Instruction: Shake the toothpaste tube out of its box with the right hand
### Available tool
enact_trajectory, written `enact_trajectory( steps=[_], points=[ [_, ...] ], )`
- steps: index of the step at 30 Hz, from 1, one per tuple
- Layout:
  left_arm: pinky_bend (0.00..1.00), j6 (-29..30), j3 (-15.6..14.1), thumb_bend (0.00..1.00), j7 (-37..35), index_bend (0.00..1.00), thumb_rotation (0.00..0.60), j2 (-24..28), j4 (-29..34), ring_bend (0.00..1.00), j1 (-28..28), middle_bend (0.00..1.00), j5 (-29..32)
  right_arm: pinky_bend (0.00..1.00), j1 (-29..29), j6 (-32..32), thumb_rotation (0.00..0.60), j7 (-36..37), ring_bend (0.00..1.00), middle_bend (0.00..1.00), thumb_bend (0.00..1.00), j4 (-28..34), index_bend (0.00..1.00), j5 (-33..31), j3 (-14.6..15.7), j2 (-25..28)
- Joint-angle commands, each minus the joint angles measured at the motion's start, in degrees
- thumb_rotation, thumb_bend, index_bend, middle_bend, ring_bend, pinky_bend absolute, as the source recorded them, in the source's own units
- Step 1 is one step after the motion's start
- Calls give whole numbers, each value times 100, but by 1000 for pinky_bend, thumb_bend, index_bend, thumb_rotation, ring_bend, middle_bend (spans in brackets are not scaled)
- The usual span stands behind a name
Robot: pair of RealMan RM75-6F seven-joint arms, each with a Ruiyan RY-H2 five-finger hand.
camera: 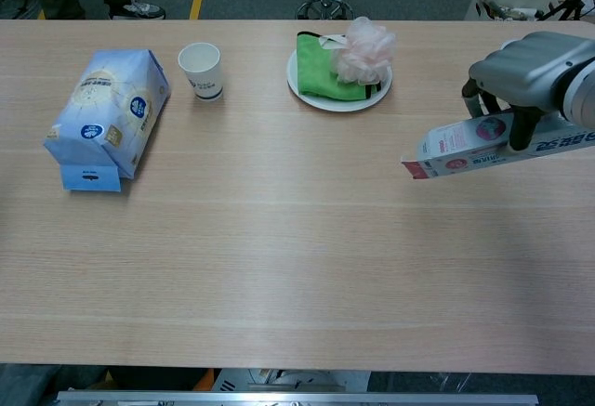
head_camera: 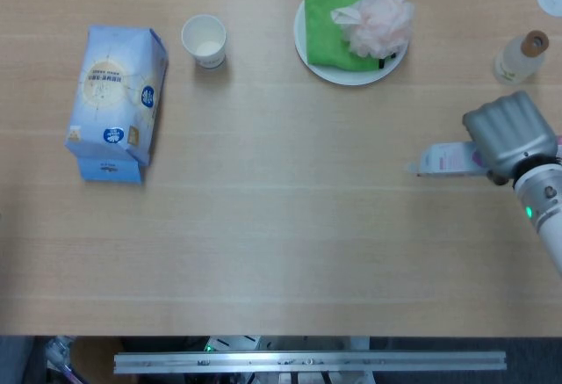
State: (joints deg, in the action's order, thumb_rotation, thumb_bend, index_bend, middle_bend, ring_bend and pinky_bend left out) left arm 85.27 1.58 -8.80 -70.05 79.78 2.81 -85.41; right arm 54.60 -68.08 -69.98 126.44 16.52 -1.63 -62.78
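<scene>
Chest view: right hand [camera: 532,73] at the right edge of the table [camera: 279,267], fingers wrapped around the toothpaste box [camera: 465,147]. Box is off the table surface, tilted, its open-looking end pointing left and slightly down, far end running out of frame to the right. Thumb sits across the front face of the box, the other fingers curl over the top. Toothpaste tube itself not visible; can't tell whether it sits inside the box.

Head view: same hand [head_camera: 512,137] seen from above, knuckles toward camera, box [head_camera: 448,159] sticking out to the left from under the palm. Green LED lit on the wrist. Left hand not in either view.

Rest of the table:
- blue bag [camera: 107,115] lying flat at far left
- white paper cup [camera: 200,69] upright, just right of the bag's top end, apart from it
- white plate [camera: 307,90] at top centre, carrying a folded green cloth [camera: 316,67] and a pink bath pouf [camera: 365,51] resting on the cloth's right side
- small bottle with a cork-coloured cap [head_camera: 520,56] near the top right, beyond the right hand and apart from it

Chest view background: floor, a stool base, someone's shoes at top left.
</scene>
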Motion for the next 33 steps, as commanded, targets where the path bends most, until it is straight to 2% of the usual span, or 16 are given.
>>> enact_trajectory(
  steps=[1,5,12,15,20,23,26,31,33],
  points=[
    [527,7,-2,116,12,400,600,1,3,372,-1,372,-9,585,246,-178,600,-263,490,568,275,78,547,-290,109,-14],
    [527,-22,3,116,34,400,600,14,19,372,16,372,-1,585,464,-445,600,-464,490,568,275,105,547,-572,183,-104],
    [527,-43,3,116,73,400,600,23,47,372,28,372,5,585,651,-775,600,-608,490,568,277,126,547,-714,299,-211],
    [527,-47,1,116,92,400,600,26,59,372,34,372,-2,584,698,-975,600,-647,490,568,278,153,547,-592,332,-271],
    [527,-64,5,116,104,400,600,24,60,372,40,372,14,585,625,-1227,600,-441,491,569,280,244,547,-28,346,-277],
    [527,-62,-5,116,106,400,600,24,65,372,33,372,12,585,670,-1175,600,-587,491,570,279,259,548,-97,457,-325],
    [527,-60,-9,116,90,400,600,17,52,372,28,372,12,584,675,-1116,600,-404,493,572,283,265,550,-105,342,-285],
    [528,-70,-9,116,89,400,600,22,54,372,28,372,22,586,741,-830,600,-410,498,580,286,204,558,-307,401,-274],
    [527,-82,-11,116,76,400,600,10,41,372,25,371,38,591,662,-745,600,-148,504,588,287,127,567,-124,361,-276]
  ],
)
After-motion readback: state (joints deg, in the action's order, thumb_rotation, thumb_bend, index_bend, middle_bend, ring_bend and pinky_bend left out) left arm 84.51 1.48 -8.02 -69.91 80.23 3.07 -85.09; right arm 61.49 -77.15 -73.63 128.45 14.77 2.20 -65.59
